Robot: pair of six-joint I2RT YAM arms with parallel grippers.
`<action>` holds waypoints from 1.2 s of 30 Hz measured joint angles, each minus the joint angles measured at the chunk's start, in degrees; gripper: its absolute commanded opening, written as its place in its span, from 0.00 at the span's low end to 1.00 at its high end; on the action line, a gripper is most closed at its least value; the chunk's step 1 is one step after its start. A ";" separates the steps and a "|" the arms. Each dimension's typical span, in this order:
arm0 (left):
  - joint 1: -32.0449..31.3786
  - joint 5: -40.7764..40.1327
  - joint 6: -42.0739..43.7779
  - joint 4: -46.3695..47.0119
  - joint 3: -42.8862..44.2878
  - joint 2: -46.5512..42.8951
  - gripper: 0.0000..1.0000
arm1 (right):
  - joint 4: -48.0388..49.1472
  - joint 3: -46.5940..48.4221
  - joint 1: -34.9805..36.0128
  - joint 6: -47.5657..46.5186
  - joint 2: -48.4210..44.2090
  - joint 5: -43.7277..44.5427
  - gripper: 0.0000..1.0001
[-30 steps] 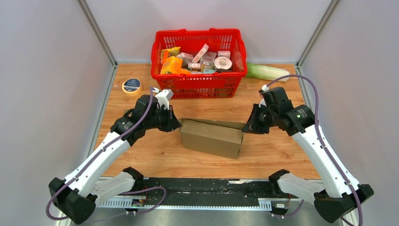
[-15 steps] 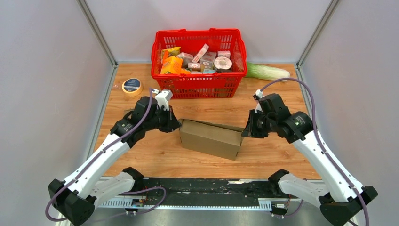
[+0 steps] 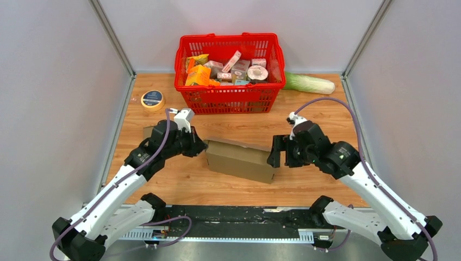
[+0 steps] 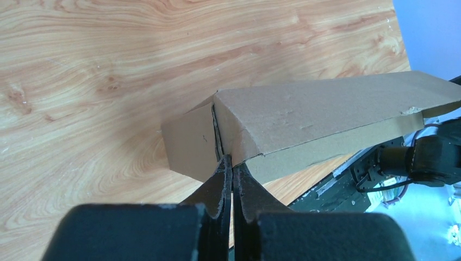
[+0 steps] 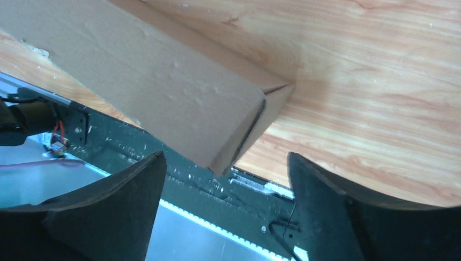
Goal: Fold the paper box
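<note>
The paper box [image 3: 239,160] is a long brown cardboard carton lying on its side mid-table, its lid seam raised along the far edge. My left gripper [image 3: 203,147] is shut, with its tips pressed against the seam at the box's left end [image 4: 190,138]; the cardboard edge is pinched between the fingers [image 4: 220,182]. My right gripper [image 3: 273,152] stands open at the box's right end. In the right wrist view its fingers [image 5: 147,182] spread wide either side of the box's near corner [image 5: 239,136] without touching it.
A red basket [image 3: 234,101] full of packets stands at the back. A tape roll [image 3: 153,99] lies back left, a pale green cabbage [image 3: 310,82] back right. A small cardboard scrap [image 3: 148,132] lies beside the left arm. A black rail [image 3: 234,215] runs along the near edge.
My right gripper has opened and moved left and nearer, up to the box's right end. The left gripper stayed shut at the left end. The box shifted slightly.
</note>
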 measured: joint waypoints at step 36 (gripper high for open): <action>0.09 -1.49 -1.20 -1.40 -0.04 -0.94 0.25 | 14.56 -7.85 -16.35 9.51 0.94 -18.32 0.55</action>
